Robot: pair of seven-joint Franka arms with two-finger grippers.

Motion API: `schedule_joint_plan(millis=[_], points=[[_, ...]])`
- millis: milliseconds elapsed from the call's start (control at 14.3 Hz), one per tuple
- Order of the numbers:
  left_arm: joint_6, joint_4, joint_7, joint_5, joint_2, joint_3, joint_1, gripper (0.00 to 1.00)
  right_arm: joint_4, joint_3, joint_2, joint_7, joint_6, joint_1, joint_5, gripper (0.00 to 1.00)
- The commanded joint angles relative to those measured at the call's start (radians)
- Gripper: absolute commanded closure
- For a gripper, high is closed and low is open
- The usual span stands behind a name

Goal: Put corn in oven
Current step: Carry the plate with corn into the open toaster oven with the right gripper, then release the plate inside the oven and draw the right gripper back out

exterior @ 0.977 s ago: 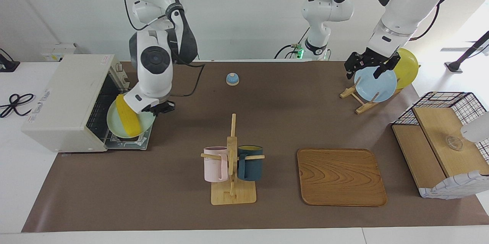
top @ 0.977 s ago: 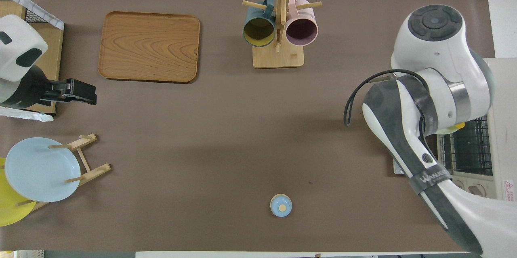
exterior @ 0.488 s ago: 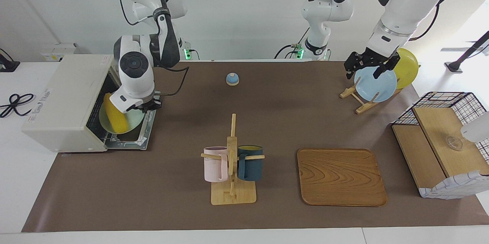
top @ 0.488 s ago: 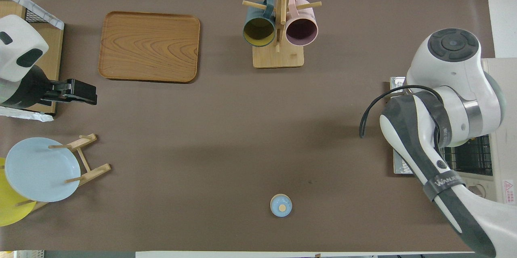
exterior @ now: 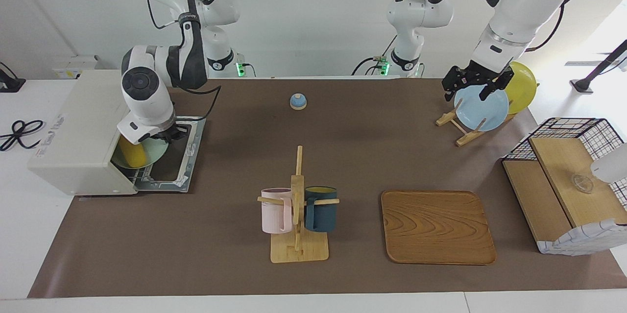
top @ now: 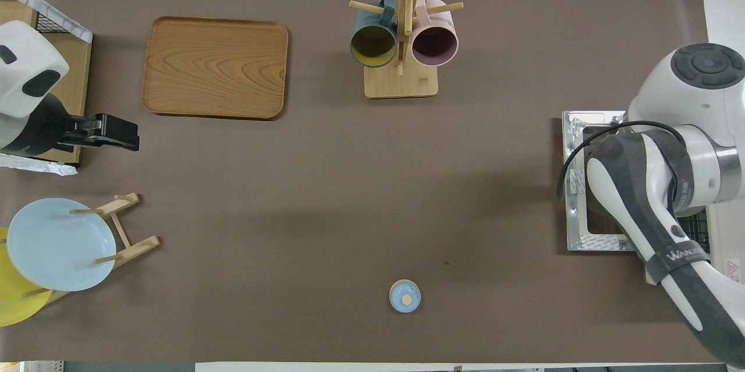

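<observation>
Since a sec ago the right gripper [exterior: 166,135] has carried the pale green plate [exterior: 152,151] w/ the corn [exterior: 131,154] off the drop-down door [exterior: 179,156] and into the oven's [exterior: 83,129] mouth — corn now mostly under the oven's top edge, lying on the plate just below the gripper. Right gripper is clamped tight on the plate's rim, at the oven opening, over the inner end of the door. Left gripper [exterior: 474,85] hasn't moved — fingers wide apart, nothing held, hanging high over the table between the wooden tray and the rack with the blue plate [exterior: 482,109], yellow plate [exterior: 523,86] just beside it. Left arm waits.
</observation>
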Motion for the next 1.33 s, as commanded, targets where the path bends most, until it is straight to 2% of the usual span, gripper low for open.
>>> schedule_joint_plan(millis=[0,140,349,488,698,837,907,977,1047,1256], points=[[-0.010,0.008,0.003,-0.002,-0.005,0.009,-0.001,0.00,-0.085,0.014,-0.044,-0.044,0.057,-0.042,-0.015,1.00],[-0.010,0.008,0.003,-0.002,-0.005,0.010,-0.001,0.00,-0.094,0.014,-0.045,-0.047,0.077,-0.043,-0.015,0.98],[-0.010,0.008,0.003,-0.002,-0.005,0.010,-0.001,0.00,-0.086,0.015,-0.042,-0.046,0.077,-0.039,-0.015,0.74],[-0.010,0.008,0.003,-0.002,-0.005,0.010,-0.001,0.00,-0.060,0.018,-0.035,-0.039,0.065,-0.025,-0.011,0.67],[-0.010,0.008,0.003,-0.002,-0.005,0.010,-0.001,0.00,-0.025,0.023,-0.030,-0.036,0.033,0.007,-0.002,0.64],[-0.010,0.008,0.003,-0.002,-0.005,0.010,-0.001,0.00,0.022,0.023,-0.019,0.000,-0.010,0.056,0.016,0.67],[-0.010,0.008,0.003,-0.002,-0.005,0.010,-0.001,0.00,0.021,0.023,-0.018,0.049,0.000,0.082,0.030,0.72],[-0.010,0.008,0.003,-0.002,-0.005,0.010,-0.001,0.00,0.013,0.025,-0.019,0.091,0.012,0.096,0.041,0.89],[-0.010,0.008,0.003,-0.002,-0.005,0.010,-0.001,0.00,-0.003,0.025,-0.022,0.108,0.049,0.107,0.065,1.00],[-0.010,0.008,0.003,-0.002,-0.005,0.010,-0.001,0.00,-0.088,0.023,-0.024,0.109,0.173,0.112,0.116,1.00]])
